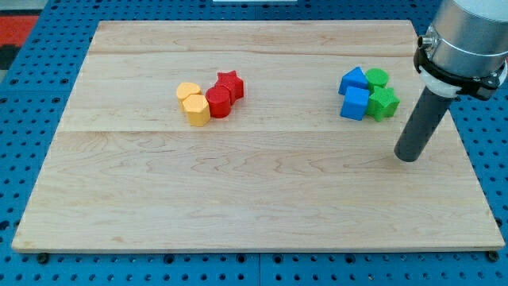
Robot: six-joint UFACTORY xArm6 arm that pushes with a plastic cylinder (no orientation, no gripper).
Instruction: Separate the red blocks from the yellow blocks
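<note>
Sweeping my tip (407,156) leftward from the view's right, near the blue and green cluster, I should enter between the red round block (218,102) and the touching yellow hexagonal block (196,110). No claw exists, only a bare rod. Farther up lie two yellows, two reds, two blues, two greens

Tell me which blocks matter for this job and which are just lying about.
In the job: red star, red block, two yellow blocks, my tip.
Lying about: blue blocks, green blocks, left of my tip.
</note>
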